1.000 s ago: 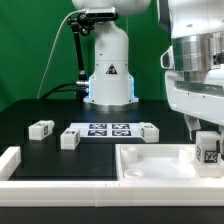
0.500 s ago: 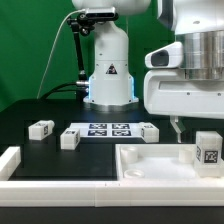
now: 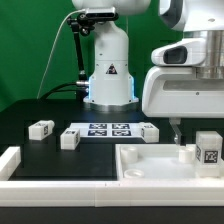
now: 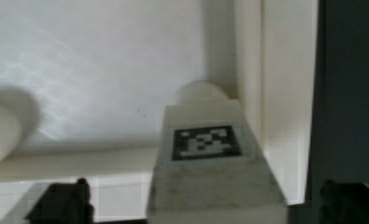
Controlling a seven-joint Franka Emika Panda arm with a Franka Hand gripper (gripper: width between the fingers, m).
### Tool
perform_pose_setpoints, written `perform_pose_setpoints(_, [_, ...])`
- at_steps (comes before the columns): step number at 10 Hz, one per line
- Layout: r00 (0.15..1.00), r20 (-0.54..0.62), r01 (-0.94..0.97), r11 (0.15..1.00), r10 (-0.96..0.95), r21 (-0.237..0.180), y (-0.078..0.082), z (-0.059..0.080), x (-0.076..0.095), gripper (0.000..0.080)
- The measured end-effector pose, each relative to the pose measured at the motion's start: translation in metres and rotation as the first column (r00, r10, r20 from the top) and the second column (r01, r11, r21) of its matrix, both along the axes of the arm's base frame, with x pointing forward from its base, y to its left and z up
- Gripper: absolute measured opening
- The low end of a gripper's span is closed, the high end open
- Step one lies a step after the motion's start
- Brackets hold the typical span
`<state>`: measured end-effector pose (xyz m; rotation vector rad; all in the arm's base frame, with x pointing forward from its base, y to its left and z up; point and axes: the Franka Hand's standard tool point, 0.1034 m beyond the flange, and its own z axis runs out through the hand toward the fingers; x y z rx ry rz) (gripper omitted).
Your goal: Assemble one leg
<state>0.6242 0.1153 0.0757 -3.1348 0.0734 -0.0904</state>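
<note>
- Leg [image 3: 208, 148] stands upright at the exterior view's right, tag facing cam, right by the right wall of the big white tray-like piece [image 3: 150, 165]. It sits in the piece's near right corner hole.
- Wrist view: same leg [image 4: 213, 160] fills the frame, tag up, lying betw. the two dark fingertips [image 4: 65, 200]; white tray wall alongside it.
- Gripper [image 3: 180, 140] hangs over the right part of the tray piece, just beside the leg. Fingers spread, gap on both sides of the block in wrist view, nothing held.
- Progress, my read: partway. Leg not grasped, not lifted, seated in the tray piece's near right corner hole. Left to do: close on leg, turn it to screw it in.
- Small white stub [image 3: 186, 153] next to the leg near the fingers: could be a peg or part of the tray piece, too small to tell.
- Other loose legs: one at far left [image 3: 41, 128], one nearer centre-left [image 3: 69, 139], one just right of the marker board [image 3: 148, 131]. All apart from each other, untouched.
- Marker board [image 3: 108, 129] flat on the table, mid-scene, far side of the tray piece.
- Surface: black matte table [image 3: 40, 150], white rim [image 3: 10, 160] at near left edge.
- Room: green backdrop, white arm base [image 3: 108, 75] at far centre w/ black cable running off to its left.
</note>
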Motion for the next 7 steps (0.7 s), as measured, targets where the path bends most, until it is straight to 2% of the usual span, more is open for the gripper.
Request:
perform_pose_setpoints(1, [0.996,0.0,-0.09,0.996,0.09,-0.007,-0.0005,-0.0001,0.0,0.0533])
perform_pose_setpoints(2, [0.998,0.0,-0.064,0.998,0.064,-0.003,0.0,-0.0001,-0.0001,0.0397])
perform_pose_setpoints(3, [0.998,0.0,-0.063,0.998,0.063,-0.002,0.0,-0.0001,-0.0002,0.0397])
perform_pose_setpoints(4, [0.999,-0.001,-0.037,0.999,0.037,-0.001,0.0,-0.0003,-0.0003,0.0291])
perform_pose_setpoints(6, [1.0,-0.002,0.017,1.0,-0.017,0.004,-0.0001,-0.0006,-0.0007,0.0291])
perform_pose_setpoints(7, [0.98,0.005,0.198,0.98,-0.198,0.035,-0.0009,-0.0018,-0.0003,0.0291])
